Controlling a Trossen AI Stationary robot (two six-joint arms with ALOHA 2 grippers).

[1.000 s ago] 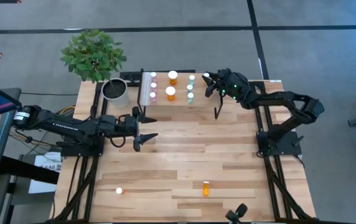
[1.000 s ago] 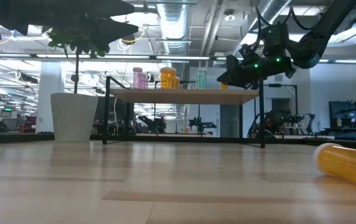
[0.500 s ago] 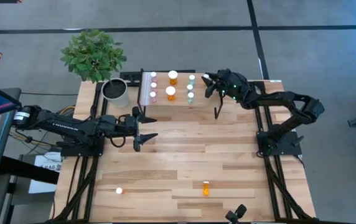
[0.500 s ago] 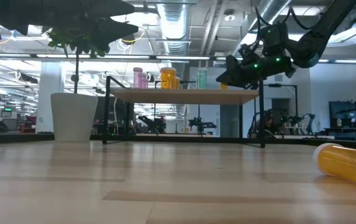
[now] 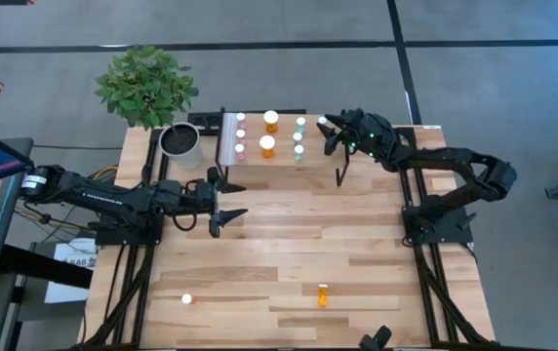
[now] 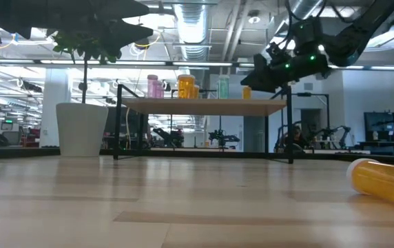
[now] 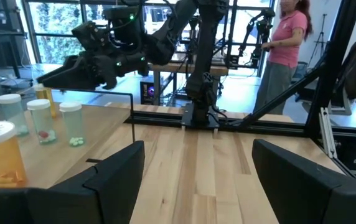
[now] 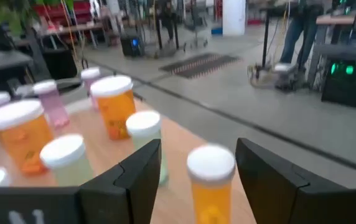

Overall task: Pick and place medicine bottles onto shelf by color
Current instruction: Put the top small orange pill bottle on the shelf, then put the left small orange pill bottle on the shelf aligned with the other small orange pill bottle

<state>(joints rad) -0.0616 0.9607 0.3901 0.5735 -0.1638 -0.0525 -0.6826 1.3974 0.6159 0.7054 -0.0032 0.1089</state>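
Observation:
The shelf (image 5: 284,136) stands at the table's far edge on black legs. On it stand pink bottles (image 5: 240,135), two larger orange bottles (image 5: 267,146) and pale green bottles (image 5: 298,136). A small orange bottle (image 8: 210,186) stands upright at the shelf's right end (image 6: 246,91). My right gripper (image 8: 198,146) hovers open just to the right of that bottle, with one finger on either side of it and a gap on both sides. My left gripper (image 5: 228,198) hangs open above the table's left middle, holding nothing.
A grey-white pot (image 5: 180,144) with a leafy plant stands left of the shelf. One orange bottle (image 5: 323,294) lies on its side near the table's front edge, and a small white-capped bottle (image 5: 186,299) stands at the front left. A person stands beyond the table.
My right gripper has risen a little above the shelf's right end. The small orange bottle, mostly hidden behind the gripper before, now shows standing free on the shelf.

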